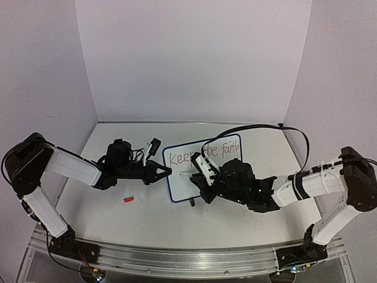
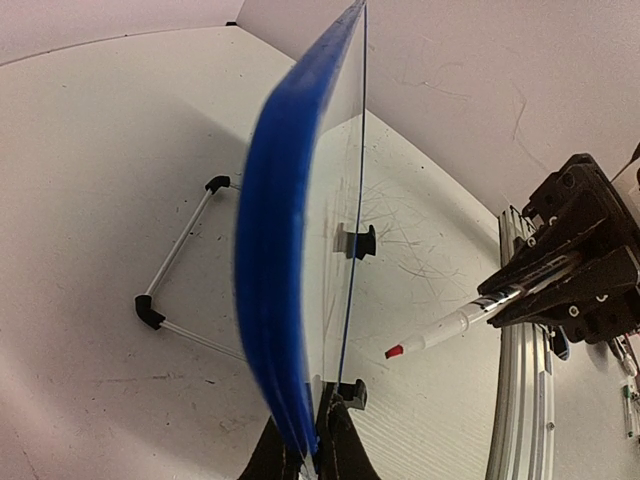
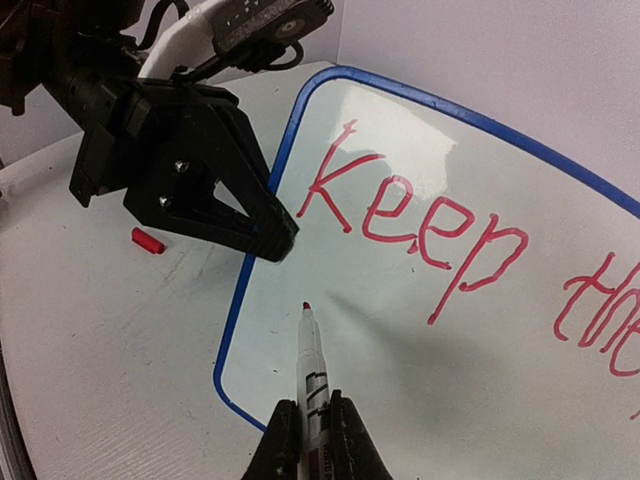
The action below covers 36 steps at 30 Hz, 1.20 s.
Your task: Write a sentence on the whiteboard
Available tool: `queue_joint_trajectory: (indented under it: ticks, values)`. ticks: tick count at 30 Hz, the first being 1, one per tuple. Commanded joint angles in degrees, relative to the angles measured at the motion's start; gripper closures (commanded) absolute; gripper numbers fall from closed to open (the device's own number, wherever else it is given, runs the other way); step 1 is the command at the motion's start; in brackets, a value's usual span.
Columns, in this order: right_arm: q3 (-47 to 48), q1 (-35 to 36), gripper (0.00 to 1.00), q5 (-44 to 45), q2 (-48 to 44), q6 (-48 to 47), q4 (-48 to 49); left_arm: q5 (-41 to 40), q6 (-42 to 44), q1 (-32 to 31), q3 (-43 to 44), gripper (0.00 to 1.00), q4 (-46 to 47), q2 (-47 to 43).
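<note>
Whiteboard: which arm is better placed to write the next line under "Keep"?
Right. The right gripper holds the red marker, its tip over the blank whiteboard below "Keep"; the left gripper is clamped on the board's edge, steadying it.

Left end effector (image 1: 167, 171), right end effector (image 1: 199, 178), seemingly clamped

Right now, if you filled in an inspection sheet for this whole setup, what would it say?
Surface: white table, faintly scratched.
Job's things: blue-rimmed whiteboard; the sentence so far reads "Keep the faith" in red.
Clutter: red cap lying left of the board.
Grippers: left gripper shut on the whiteboard's left rim; right gripper shut on the marker, tip at the board's lower left.
Cables: black cable arcing over the table's far right.
Surroundings: plain white walls; metal rail along the near edge.
</note>
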Motion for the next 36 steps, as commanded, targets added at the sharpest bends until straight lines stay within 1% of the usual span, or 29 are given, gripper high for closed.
queue_joint_trajectory:
  ticks: [1, 17, 27, 36]
  values:
    - [3.12, 0.23, 1.00, -0.37, 1.13, 0.71, 1.05, -9.56, 3.37, 0.96, 0.93, 1.00, -4.36, 1.38]
    - [5.44, 0.59, 1.00, -1.71, 4.65, 1.32, 0.15, -9.51, 3.59, 0.91, 0.66, 1.00, -4.38, 0.86]
    - [6.24, 0.62, 1.00, 2.88, 6.07, 2.71, -0.67, -9.60, 3.67, 0.91, 0.47, 1.00, -4.38, 0.53]
    - [6.85, 0.61, 1.00, 4.06, 6.90, 3.09, -1.35, -9.68, 3.90, 0.91, 0.30, 1.00, -4.36, 0.21]
